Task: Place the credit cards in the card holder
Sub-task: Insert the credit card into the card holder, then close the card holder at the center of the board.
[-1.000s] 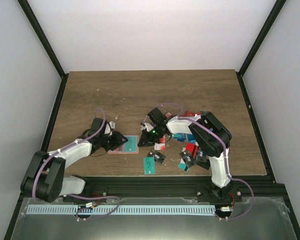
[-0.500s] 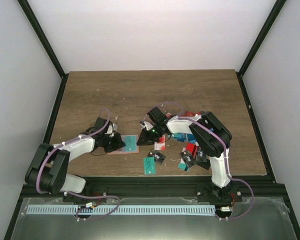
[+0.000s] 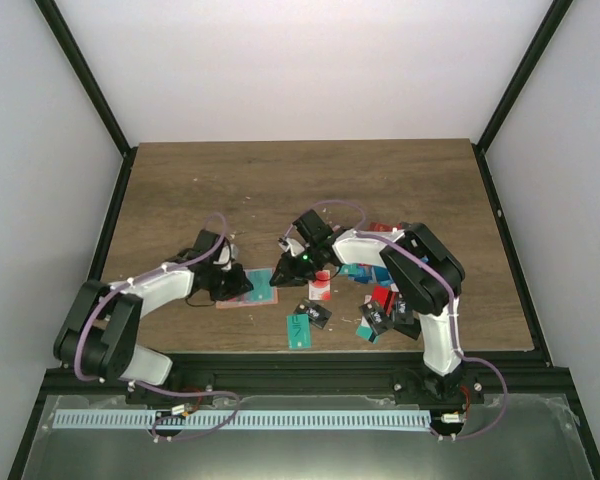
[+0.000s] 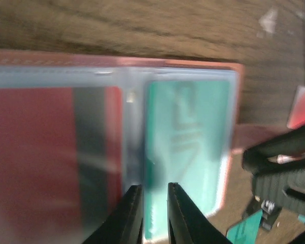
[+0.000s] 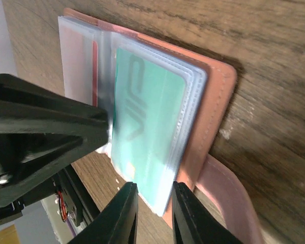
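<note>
I'm over a dark wooden table (image 3: 310, 180), grain running sideways. Plain white back wall (image 3: 300, 60) behind it, pale side panels (image 3: 30, 220) left and right, black frame bars (image 3: 85, 80) slanting up the corners, metal tray (image 3: 310, 445) nearest me, soft even light

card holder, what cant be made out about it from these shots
- left wrist: print on the red card is blurred; whether the left gripper pinches anything is unclear
- right wrist: part of the card holder is hidden behind the left gripper
- top external: its contents are too small to see
</note>
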You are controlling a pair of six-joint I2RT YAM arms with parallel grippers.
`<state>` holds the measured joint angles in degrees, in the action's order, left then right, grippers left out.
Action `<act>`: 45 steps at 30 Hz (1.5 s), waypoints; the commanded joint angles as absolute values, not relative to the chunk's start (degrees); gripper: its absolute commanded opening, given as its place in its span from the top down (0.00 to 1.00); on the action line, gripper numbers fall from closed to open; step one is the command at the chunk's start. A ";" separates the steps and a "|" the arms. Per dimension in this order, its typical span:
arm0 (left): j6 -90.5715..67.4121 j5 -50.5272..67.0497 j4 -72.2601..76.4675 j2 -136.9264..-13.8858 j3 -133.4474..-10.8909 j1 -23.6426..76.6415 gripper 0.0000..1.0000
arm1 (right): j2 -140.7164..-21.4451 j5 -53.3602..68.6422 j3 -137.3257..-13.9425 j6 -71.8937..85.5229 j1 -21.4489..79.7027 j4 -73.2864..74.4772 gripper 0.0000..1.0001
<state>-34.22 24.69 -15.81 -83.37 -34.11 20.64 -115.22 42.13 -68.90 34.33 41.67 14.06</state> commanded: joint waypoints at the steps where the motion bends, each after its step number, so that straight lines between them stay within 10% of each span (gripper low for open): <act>1: -31.79 20.57 -24.16 -77.17 -39.35 20.87 0.75 | -111.00 40.03 -70.83 33.38 41.07 16.62 0.77; 9: -27.55 13.16 -35.10 -72.49 -44.16 18.45 0.45 | -106.78 37.24 -69.68 32.33 39.92 19.91 0.69; 19: -26.18 11.23 -37.32 -71.72 -43.54 16.42 0.50 | -102.89 35.47 -67.68 31.27 39.44 21.93 0.56; 34: -42.71 -0.48 -36.75 -63.30 -36.40 13.34 0.17 | -103.38 31.84 -67.24 30.69 38.17 24.06 0.31; 45: -41.43 5.16 -31.87 -61.39 -31.93 12.39 0.23 | -104.32 33.16 -68.37 30.63 38.44 23.66 0.29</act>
<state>-43.11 1.34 -34.96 -62.72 -31.00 12.73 -103.90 32.77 -67.11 31.09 38.39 23.46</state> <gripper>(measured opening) 0.806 0.713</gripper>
